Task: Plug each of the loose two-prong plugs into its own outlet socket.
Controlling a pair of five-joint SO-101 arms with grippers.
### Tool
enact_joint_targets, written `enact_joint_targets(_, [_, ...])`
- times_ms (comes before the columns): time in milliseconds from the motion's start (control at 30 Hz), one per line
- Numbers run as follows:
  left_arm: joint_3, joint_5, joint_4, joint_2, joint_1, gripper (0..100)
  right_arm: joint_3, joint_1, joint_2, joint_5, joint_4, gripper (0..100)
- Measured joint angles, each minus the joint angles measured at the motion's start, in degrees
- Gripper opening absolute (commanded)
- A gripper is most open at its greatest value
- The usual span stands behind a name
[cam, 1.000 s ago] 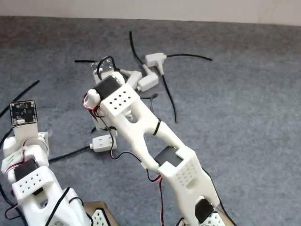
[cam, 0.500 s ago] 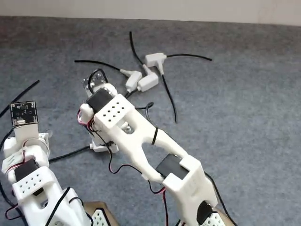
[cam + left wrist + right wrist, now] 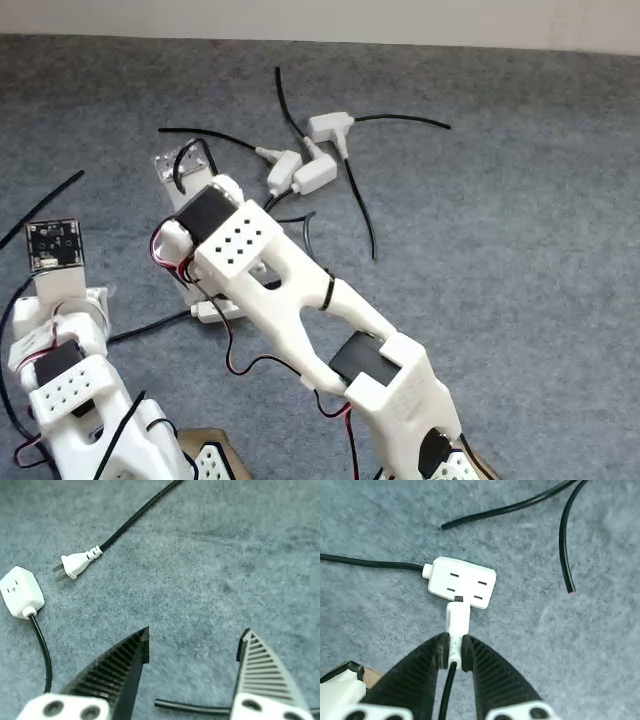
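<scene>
My right gripper [image 3: 454, 642] is shut on a white two-prong plug [image 3: 457, 622]. The plug's front end is above a white outlet block [image 3: 462, 582] lying flat on the grey carpet; the prongs are not yet in a socket. From above, the right arm's wrist [image 3: 225, 240] covers the gripper, and the outlet block [image 3: 215, 311] pokes out beside it. My left gripper [image 3: 195, 632] hangs open over bare carpet. Beyond it lie a loose white plug [image 3: 75, 564] on a black cord and a small white outlet cube [image 3: 20, 591].
At the back of the carpet lie more white plug and socket pieces [image 3: 285, 170], [image 3: 318, 172], [image 3: 330, 127] among black cords. A cut cord end [image 3: 567, 545] curves near the outlet block. The left arm [image 3: 60, 300] stands at the near left.
The right arm has shifted a little to the left and risen slightly, with the plug it holds now above the outlet block. The left arm barely shifted.
</scene>
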Motion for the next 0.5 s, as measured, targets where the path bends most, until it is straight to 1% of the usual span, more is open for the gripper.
enact_joint_targets(333, [0.0, 0.0, 0.0, 0.0, 0.0, 29, -0.4, 0.5, 0.0, 1.7, 0.0, 0.9])
enact_joint_targets(500, [0.0, 0.0, 0.0, 0.0, 0.0, 29, 4.8, 2.1, 0.1, 1.8, 0.0, 0.9])
